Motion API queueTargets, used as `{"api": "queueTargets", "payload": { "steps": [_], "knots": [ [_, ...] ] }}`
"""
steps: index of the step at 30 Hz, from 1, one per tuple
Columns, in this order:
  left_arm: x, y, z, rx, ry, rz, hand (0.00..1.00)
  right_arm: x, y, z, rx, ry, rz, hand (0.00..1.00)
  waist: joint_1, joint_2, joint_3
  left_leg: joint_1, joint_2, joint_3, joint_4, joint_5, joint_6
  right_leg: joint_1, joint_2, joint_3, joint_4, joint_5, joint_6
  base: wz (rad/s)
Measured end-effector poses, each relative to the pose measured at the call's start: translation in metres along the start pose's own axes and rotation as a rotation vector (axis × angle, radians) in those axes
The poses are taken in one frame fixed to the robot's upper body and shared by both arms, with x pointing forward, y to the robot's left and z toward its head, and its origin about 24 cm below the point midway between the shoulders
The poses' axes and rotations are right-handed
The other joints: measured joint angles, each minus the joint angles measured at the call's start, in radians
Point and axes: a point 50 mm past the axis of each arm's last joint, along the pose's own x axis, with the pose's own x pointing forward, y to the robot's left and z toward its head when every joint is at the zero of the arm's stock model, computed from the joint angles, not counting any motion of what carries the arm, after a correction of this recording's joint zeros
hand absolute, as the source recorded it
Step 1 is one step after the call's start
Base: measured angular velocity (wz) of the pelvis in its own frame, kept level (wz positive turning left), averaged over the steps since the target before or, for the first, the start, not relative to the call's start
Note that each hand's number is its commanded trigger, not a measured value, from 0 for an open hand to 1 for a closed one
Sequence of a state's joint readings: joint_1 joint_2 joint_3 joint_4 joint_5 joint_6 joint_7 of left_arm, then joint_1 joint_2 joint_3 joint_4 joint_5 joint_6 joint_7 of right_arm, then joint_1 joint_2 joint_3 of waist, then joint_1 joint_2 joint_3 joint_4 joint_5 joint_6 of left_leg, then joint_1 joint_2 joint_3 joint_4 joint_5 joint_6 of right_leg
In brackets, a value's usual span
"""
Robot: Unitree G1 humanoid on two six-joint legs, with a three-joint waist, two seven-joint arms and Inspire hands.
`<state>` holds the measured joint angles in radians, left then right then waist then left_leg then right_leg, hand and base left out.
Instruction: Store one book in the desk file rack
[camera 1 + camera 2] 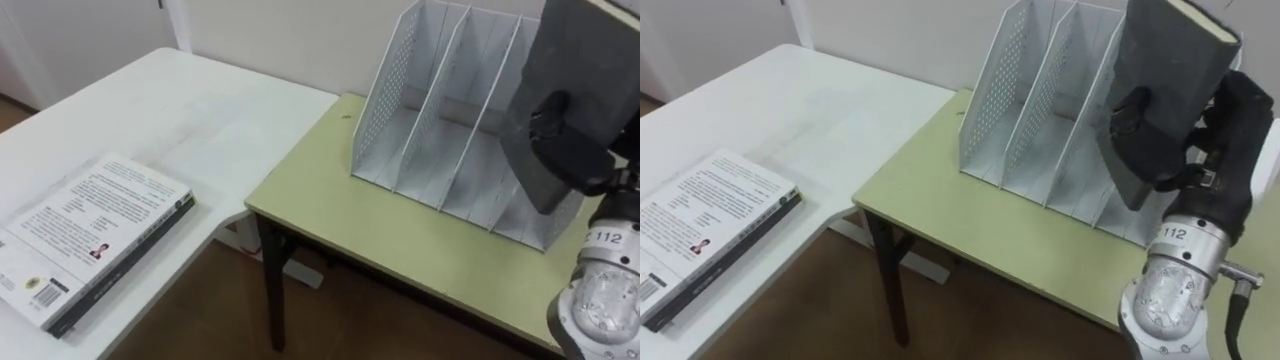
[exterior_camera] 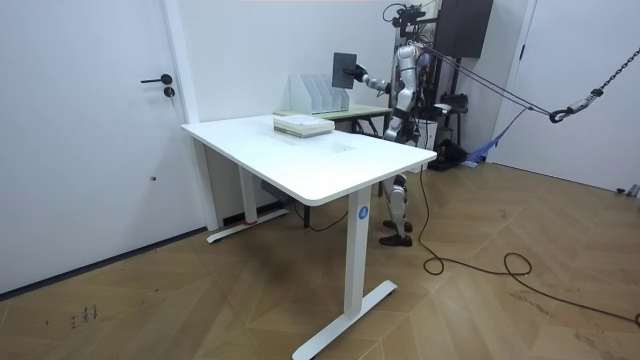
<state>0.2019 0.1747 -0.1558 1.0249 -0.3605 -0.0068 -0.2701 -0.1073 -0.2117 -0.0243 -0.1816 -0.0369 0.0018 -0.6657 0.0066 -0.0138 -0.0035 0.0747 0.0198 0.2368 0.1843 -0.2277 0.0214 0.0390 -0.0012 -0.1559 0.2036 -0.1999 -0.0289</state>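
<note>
My right hand (image 1: 1232, 130) is shut on a dark grey book (image 1: 1165, 90), with the fingers curled round its lower edge. The book stands upright and slightly tilted, just in front of the right-hand slots of the white mesh file rack (image 1: 1030, 100). All three slots that show hold nothing. The rack stands on a pale green desk (image 1: 1020, 240). In the room view the robot stands at that desk, its right arm stretched out with the book (image 2: 345, 68) towards the rack (image 2: 318, 92). My left hand (image 2: 391, 128) hangs low at my side.
A white table (image 1: 150, 110) adjoins the green desk on my left. A stack of books with a white printed cover (image 1: 90, 235) lies near its front edge. A white wall runs behind the rack. Brown floor shows between the two tables.
</note>
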Motion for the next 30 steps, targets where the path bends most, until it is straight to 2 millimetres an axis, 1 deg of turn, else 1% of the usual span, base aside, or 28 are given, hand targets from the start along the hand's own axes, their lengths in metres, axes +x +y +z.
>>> {"api": "queueTargets", "payload": {
  "steps": [5, 7, 9, 11, 12, 15, 19, 20, 22, 23, 24, 25, 27, 30],
  "knots": [
    [0.000, 0.002, -0.001, -0.022, 0.009, 0.013, 0.00, 0.007, 0.004, 0.007, 0.026, -0.023, -0.022, 1.00, 0.001, -0.001, 0.0011, -0.002, 0.000, -0.002, 0.000, 0.001, -0.002, -0.003, -0.001, -0.010, 0.001, 0.002, -0.002, 0.01],
    [0.000, 0.003, -0.001, -0.030, 0.011, 0.018, 0.00, 0.012, 0.006, 0.011, 0.028, -0.042, -0.033, 1.00, 0.001, -0.005, 0.0034, -0.003, 0.000, -0.005, 0.000, 0.002, -0.003, -0.002, -0.001, -0.013, 0.001, 0.002, -0.003, 0.05],
    [0.000, 0.004, -0.001, -0.037, 0.012, 0.024, 0.00, 0.019, 0.008, 0.013, 0.031, -0.051, -0.049, 1.00, 0.001, -0.013, 0.0023, -0.003, -0.001, -0.014, 0.004, 0.002, -0.003, 0.005, -0.001, -0.020, -0.001, 0.002, -0.003, 0.10],
    [0.000, 0.005, -0.001, -0.039, 0.012, 0.027, 0.00, 0.022, 0.007, 0.012, 0.025, -0.047, -0.067, 1.00, 0.001, -0.020, 0.0016, 0.000, -0.002, -0.022, 0.005, 0.002, -0.004, 0.013, -0.002, -0.027, -0.007, 0.002, -0.003, 0.14],
    [0.000, 0.005, -0.001, -0.040, 0.011, 0.027, 0.00, 0.023, 0.005, 0.011, 0.022, -0.044, -0.073, 1.00, 0.004, -0.023, -0.0008, -0.001, -0.002, -0.023, 0.005, 0.002, -0.004, 0.016, -0.001, -0.027, -0.014, 0.003, -0.004, 0.08],
    [0.000, 0.005, -0.001, -0.041, 0.013, 0.029, 0.00, 0.024, 0.006, 0.011, 0.017, -0.040, -0.072, 1.00, 0.008, -0.025, -0.0010, -0.004, -0.002, -0.030, 0.005, 0.002, -0.004, 0.017, -0.001, -0.034, -0.016, 0.003, -0.004, 0.05],
    [0.000, 0.006, 0.001, -0.047, 0.012, 0.036, 0.00, 0.030, 0.006, 0.003, -0.019, -0.014, -0.073, 1.00, 0.013, -0.028, 0.0005, -0.005, -0.001, -0.030, 0.004, 0.003, -0.004, 0.014, -0.002, -0.040, -0.014, 0.003, -0.004, 0.00],
    [0.000, 0.007, 0.001, -0.049, 0.009, 0.036, 0.00, 0.032, 0.004, 0.001, -0.037, -0.010, -0.078, 1.00, 0.022, -0.032, 0.0022, -0.007, -0.001, -0.033, 0.004, 0.003, -0.005, 0.012, -0.002, -0.044, -0.013, 0.003, -0.004, 0.00],
    [-0.001, 0.008, 0.002, -0.051, 0.008, 0.040, 0.00, 0.039, 0.004, 0.004, -0.041, -0.002, -0.097, 1.00, 0.020, -0.038, 0.0053, -0.013, -0.002, -0.042, 0.003, 0.005, -0.007, 0.012, -0.002, -0.051, -0.012, 0.003, -0.004, 0.03],
    [-0.001, 0.009, 0.003, -0.052, 0.009, 0.043, 0.00, 0.047, 0.004, 0.007, -0.036, -0.005, -0.121, 1.00, 0.019, -0.040, 0.0069, -0.015, -0.003, -0.049, 0.003, 0.005, -0.007, 0.012, -0.002, -0.056, -0.012, 0.003, -0.004, 0.07],
    [-0.001, 0.010, 0.003, -0.052, 0.011, 0.045, 0.00, 0.057, 0.003, 0.010, -0.032, -0.014, -0.154, 1.00, 0.019, -0.043, 0.0057, -0.015, -0.004, -0.054, 0.003, 0.005, -0.007, 0.013, -0.002, -0.060, -0.014, 0.003, -0.004, 0.08],
    [-0.001, 0.010, 0.003, -0.052, 0.012, 0.045, 0.00, 0.061, 0.002, 0.013, -0.034, -0.023, -0.168, 1.00, 0.020, -0.044, 0.0054, -0.015, -0.004, -0.058, 0.003, 0.005, -0.007, 0.013, -0.003, -0.064, -0.014, 0.003, -0.004, 0.13],
    [-0.001, 0.010, 0.003, -0.054, 0.016, 0.042, 0.00, 0.078, -0.004, 0.025, -0.044, -0.066, -0.212, 1.00, 0.013, -0.044, 0.0053, -0.014, -0.009, -0.079, 0.003, 0.006, -0.007, 0.016, -0.006, -0.076, -0.016, 0.003, -0.004, 0.15],
    [-0.001, 0.011, 0.002, -0.050, 0.022, 0.042, 0.00, 0.091, -0.006, 0.039, -0.047, -0.112, -0.230, 1.00, 0.011, -0.046, 0.0044, -0.015, -0.009, -0.087, 0.003, 0.006, -0.006, 0.023, -0.007, -0.090, -0.017, 0.003, -0.004, 0.07]
  ]
}}
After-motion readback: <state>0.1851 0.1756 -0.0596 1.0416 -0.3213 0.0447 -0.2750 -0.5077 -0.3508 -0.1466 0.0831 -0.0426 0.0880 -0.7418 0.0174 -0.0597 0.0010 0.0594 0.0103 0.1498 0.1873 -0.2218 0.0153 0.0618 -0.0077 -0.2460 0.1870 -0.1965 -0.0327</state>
